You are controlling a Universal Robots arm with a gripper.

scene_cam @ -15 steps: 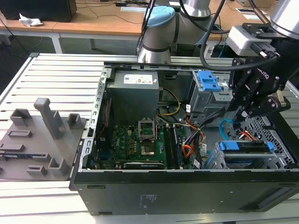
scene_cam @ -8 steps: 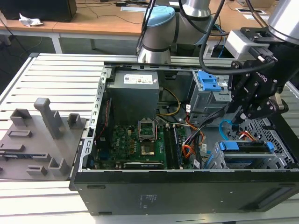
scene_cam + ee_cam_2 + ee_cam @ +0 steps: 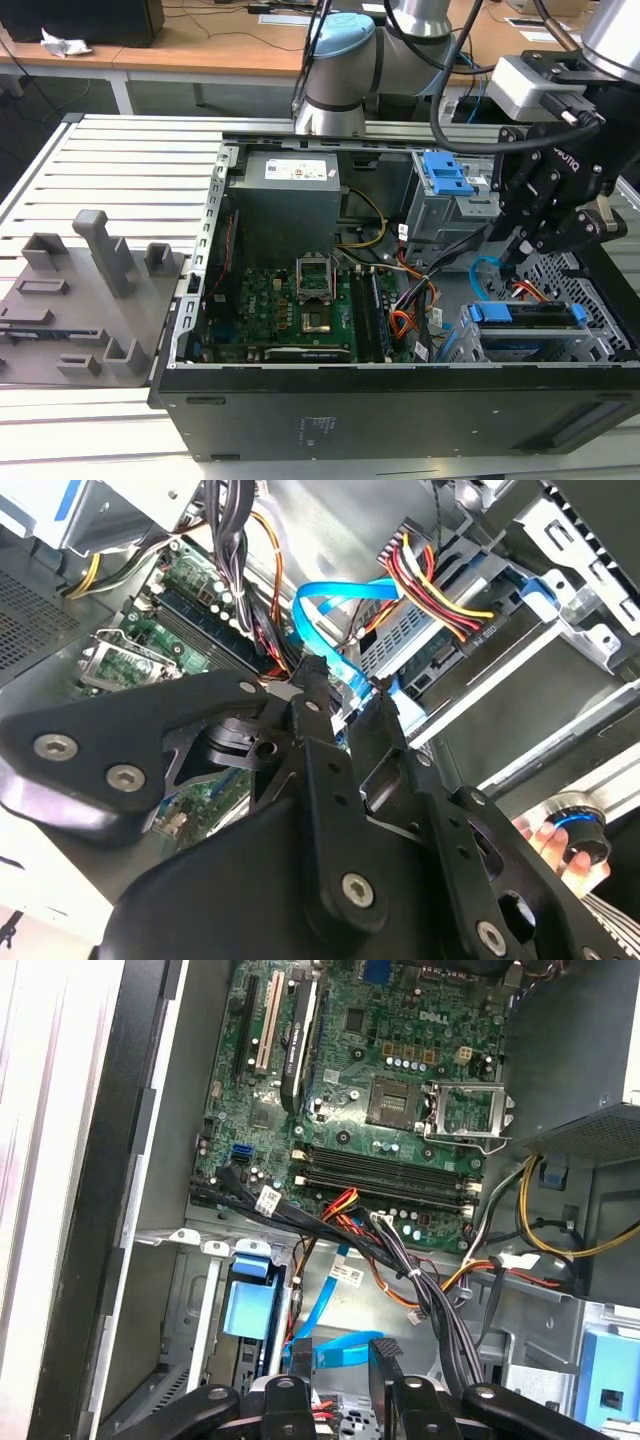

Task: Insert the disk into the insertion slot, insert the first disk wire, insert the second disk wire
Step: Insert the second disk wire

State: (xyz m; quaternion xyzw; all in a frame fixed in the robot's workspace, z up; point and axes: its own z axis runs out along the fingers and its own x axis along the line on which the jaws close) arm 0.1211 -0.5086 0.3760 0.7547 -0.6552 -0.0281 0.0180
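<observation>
The disk (image 3: 527,316) in its blue carrier sits in the insertion slot (image 3: 592,300), the perforated grey cage in the case's front corner on the exterior view's right. My gripper (image 3: 512,252) hangs just above and behind it. The second disk wire (image 3: 322,612), a light-blue flat cable, loops up and runs down between my fingertips (image 3: 314,676); it shows the same way in the first wrist view (image 3: 340,1354). The fingers are open around its end. A bundle of red, yellow and black wires with a dark plug (image 3: 478,632) lies at the disk's end.
The taller grey bay with the blue latch (image 3: 446,176) stands behind my gripper. The motherboard (image 3: 290,300) and power supply (image 3: 290,200) take up the case's other side. A grey fixture plate (image 3: 80,300) lies outside the case. A person's fingers (image 3: 545,842) show beside the case.
</observation>
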